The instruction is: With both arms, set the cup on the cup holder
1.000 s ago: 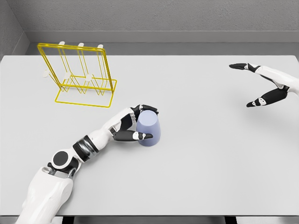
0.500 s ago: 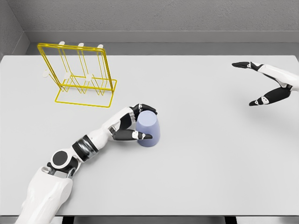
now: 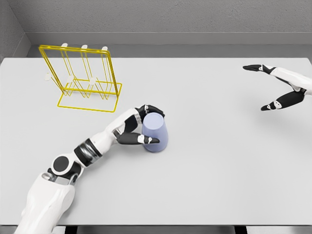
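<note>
A pale lavender cup (image 3: 156,132) stands upside down on the grey table (image 3: 209,161), a little left of the middle. My left hand (image 3: 148,125) wraps it from the left, fingers over its top edge and thumb along its front. The yellow wire cup holder (image 3: 84,79) with white pegs stands at the far left of the table, well apart from the cup. My right hand (image 3: 267,87) hovers at the right edge, fingers spread and holding nothing.
The table's back edge is separated from a grey wall (image 3: 170,19) by a strip of grey floor. A wide stretch of bare tabletop lies between the cup and the right hand.
The left hand has closed a little tighter round the cup, which has hardly moved. The right hand has drifted a bit further right.
</note>
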Controlling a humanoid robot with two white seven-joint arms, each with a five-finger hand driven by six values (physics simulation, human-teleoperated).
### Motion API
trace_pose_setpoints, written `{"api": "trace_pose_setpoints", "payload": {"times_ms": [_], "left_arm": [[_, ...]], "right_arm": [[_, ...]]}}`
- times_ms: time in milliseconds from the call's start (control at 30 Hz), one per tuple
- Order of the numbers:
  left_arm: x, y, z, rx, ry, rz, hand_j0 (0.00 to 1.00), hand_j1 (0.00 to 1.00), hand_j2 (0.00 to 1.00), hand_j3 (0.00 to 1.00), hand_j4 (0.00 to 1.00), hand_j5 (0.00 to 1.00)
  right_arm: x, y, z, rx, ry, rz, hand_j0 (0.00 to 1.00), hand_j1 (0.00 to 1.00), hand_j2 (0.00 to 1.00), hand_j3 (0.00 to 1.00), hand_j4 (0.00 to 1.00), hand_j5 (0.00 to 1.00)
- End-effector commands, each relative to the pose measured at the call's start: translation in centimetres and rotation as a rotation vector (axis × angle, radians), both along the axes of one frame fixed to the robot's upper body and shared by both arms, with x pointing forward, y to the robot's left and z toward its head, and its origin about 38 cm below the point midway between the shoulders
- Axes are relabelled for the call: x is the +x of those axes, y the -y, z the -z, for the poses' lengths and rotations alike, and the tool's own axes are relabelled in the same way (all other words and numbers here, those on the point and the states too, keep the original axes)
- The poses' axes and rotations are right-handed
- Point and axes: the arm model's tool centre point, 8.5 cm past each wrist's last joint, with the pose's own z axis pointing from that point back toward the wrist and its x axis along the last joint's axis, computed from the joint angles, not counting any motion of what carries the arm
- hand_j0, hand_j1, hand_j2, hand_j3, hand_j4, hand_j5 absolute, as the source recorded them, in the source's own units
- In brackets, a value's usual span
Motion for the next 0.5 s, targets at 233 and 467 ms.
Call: {"api": "trace_pose_setpoints", "payload": {"times_ms": [233, 467], "left_arm": [[0.4, -2.1, -2.9, -0.051, 0.061, -0.031, 0.55, 0.55, 0.55, 0.55, 0.55, 0.55], [0.3, -3.2, -4.9, -0.062, 0.106, -0.033, 0.55, 0.55, 0.55, 0.55, 0.55, 0.55]], "right_arm": [[-0.1, -0.2, -0.3, 0.007, 0.005, -0.008, 1.00, 1.00, 1.00, 1.00, 1.00, 1.00], [-0.1, -0.8, -0.6, 0.010, 0.012, -0.025, 1.00, 1.00, 1.00, 1.00, 1.00, 1.00]]}}
